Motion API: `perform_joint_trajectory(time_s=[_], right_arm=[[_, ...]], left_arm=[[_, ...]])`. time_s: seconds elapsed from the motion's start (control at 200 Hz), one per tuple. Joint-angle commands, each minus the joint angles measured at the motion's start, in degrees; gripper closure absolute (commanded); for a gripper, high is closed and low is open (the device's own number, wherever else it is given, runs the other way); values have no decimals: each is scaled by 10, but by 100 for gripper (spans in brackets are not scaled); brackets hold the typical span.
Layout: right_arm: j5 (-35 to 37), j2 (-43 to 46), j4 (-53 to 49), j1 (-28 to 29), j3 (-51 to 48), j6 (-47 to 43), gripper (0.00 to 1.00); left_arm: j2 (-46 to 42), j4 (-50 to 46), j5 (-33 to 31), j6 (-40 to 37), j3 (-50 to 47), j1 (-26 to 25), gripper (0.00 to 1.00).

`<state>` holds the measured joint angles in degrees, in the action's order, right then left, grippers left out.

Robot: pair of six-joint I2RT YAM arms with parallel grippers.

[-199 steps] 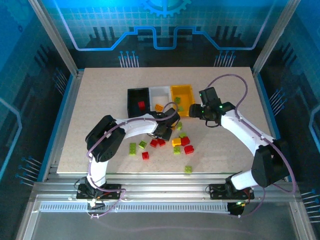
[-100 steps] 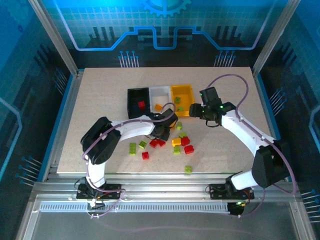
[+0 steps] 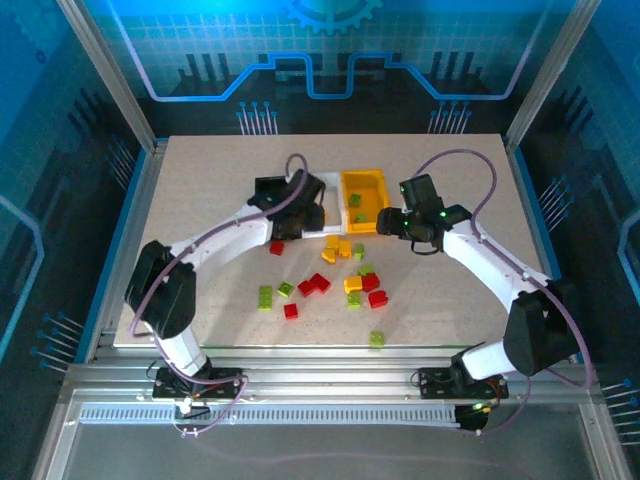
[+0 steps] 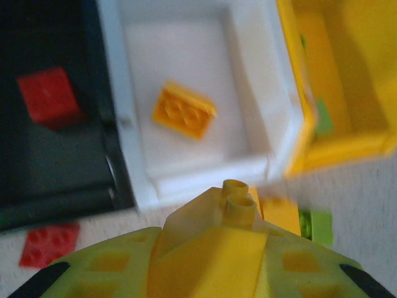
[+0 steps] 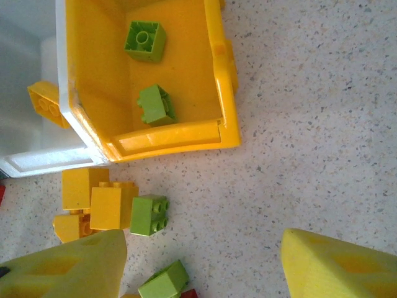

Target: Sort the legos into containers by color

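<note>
Seen from above, the black bin [image 4: 56, 161], white bin [image 4: 251, 93] and yellow bin [image 5: 167, 139] are lined up side by side at 12 o'clock from the centre of the desk [image 3: 200, 180]. A yellow-orange brick [image 4: 238, 208] is pinched in the left end effector [image 3: 310, 213] at the white bin's 6 o'clock edge. The right end effector [image 5: 203, 248] is held spread and empty at about the yellow bin's 4 o'clock. A red brick [image 4: 46, 93] is seen in the black bin, an orange brick [image 4: 184, 110] in the white bin, and two green bricks [image 5: 145, 40] in the yellow bin. Loose legos [image 3: 318, 283] are scattered at 6 o'clock from the bins.
</note>
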<state>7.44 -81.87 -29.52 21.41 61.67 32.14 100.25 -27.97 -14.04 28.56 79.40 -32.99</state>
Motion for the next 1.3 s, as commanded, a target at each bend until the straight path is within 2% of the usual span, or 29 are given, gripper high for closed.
perform_joint_trajectory(time_s=[0.0, 0.26, 0.41, 0.58, 0.775, 0.94, 1.056, 1.121, 1.171, 1.296], right_arm=[[-7, 11, -2, -6, -6, 8, 32], [-12, 32, -6, 1, -27, 4, 32], [-29, 50, 4, 9, -52, -2, 32], [-56, 64, 5, 35, -66, -24, 30], [-68, 33, -8, 112, -46, -47, 31], [-49, -10, -14, 193, -36, -47, 33], [-24, -47, -15, 218, -31, -36, 37], [4, -56, -14, 216, -29, -21, 38], [21, -60, -7, 203, -31, -8, 43], [1, -91, 21, 149, -20, -1, 51]], left_arm=[[58, 7, 7, 29, 54, 25, 69], [143, -5, 12, 26, 144, 29, 63], [159, -1, 24, 28, 159, 25, 45], [159, -1, 41, 30, 159, 24, 30], [65, 39, 56, 34, 86, -3, 1], [-40, 60, 63, 46, -18, -14, 1], [-116, 67, 60, 58, -102, -16, 1], [-155, 65, 50, 62, -146, -17, 1], [-183, 64, 41, 68, -177, -16, 1], [-231, 54, 29, 70, -229, -17, 1]])
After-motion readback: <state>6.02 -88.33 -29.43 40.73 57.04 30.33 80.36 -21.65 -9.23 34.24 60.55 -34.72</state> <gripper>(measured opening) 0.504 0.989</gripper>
